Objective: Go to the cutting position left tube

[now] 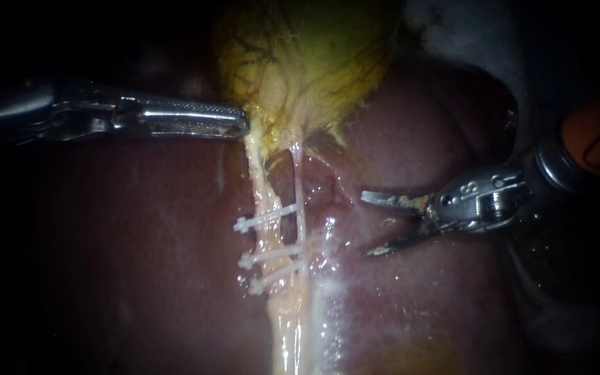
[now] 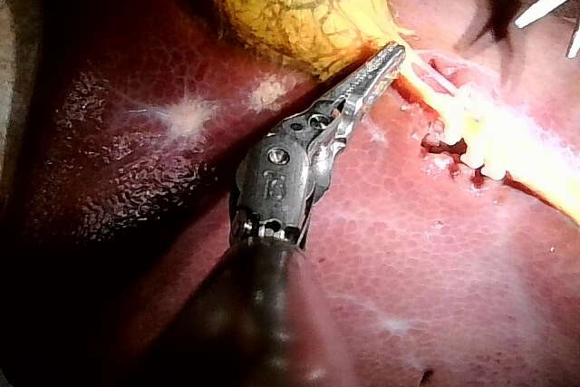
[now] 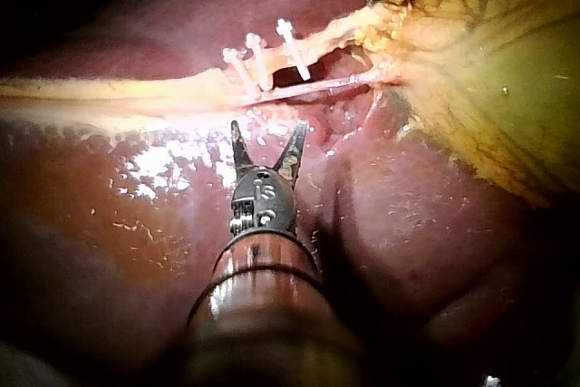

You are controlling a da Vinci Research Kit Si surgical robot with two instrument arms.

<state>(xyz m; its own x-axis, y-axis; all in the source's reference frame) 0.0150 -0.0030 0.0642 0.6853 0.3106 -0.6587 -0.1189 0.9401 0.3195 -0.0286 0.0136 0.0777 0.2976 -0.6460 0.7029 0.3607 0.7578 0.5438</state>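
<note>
Left instrument: we see its jaws pressed together, pinching the neck of the gallbladder.
Right instrument: blades spread wide over the liver, tips pointing at the tubes, near them but apart.
Left tube: the thicker strand, taut from the gallbladder's neck down across the liver; a thinner tube runs just beside it.
Clips: we count three white ones across the left tube, one above, two close together below.

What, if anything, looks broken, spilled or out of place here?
Nothing stands out. Three white clips sit across the pale tubes, the left instrument grips the gallbladder at its neck, and the right instrument hovers beside the clips, touching nothing.
</note>
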